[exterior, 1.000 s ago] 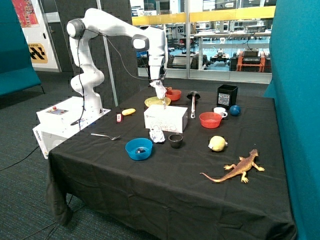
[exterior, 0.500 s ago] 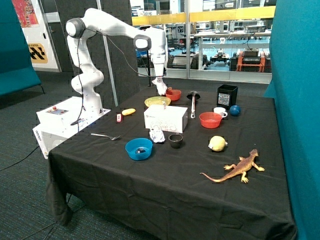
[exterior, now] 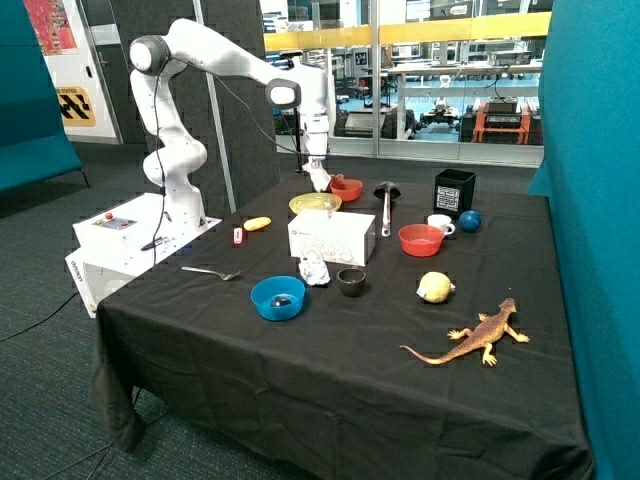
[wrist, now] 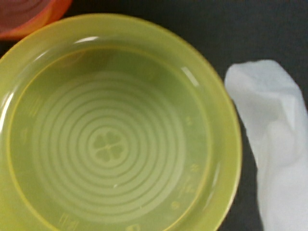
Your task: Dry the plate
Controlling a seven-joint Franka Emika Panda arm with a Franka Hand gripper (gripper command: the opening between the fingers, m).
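Note:
The yellow-olive plate (exterior: 315, 203) lies on the black table behind the white box (exterior: 331, 237). In the wrist view the plate (wrist: 115, 139) fills most of the picture, with ring ridges and a clover mark at its middle. My gripper (exterior: 317, 167) hangs above the plate's far edge, shut on a white cloth (exterior: 321, 181) that dangles clear of the plate. In the wrist view the cloth (wrist: 274, 159) shows beside the plate's rim. The gripper's fingers do not show in the wrist view.
A red-orange bowl (exterior: 347, 188) (wrist: 29, 14) sits just beyond the plate. A ladle (exterior: 386, 205), a black box (exterior: 454, 190), another red bowl (exterior: 420, 239), a blue bowl (exterior: 278, 297), a small black cup (exterior: 351, 281) and a crumpled tissue (exterior: 316, 270) stand around.
The gripper has come down with the white cloth, drawing back a little towards the far edge of the table.

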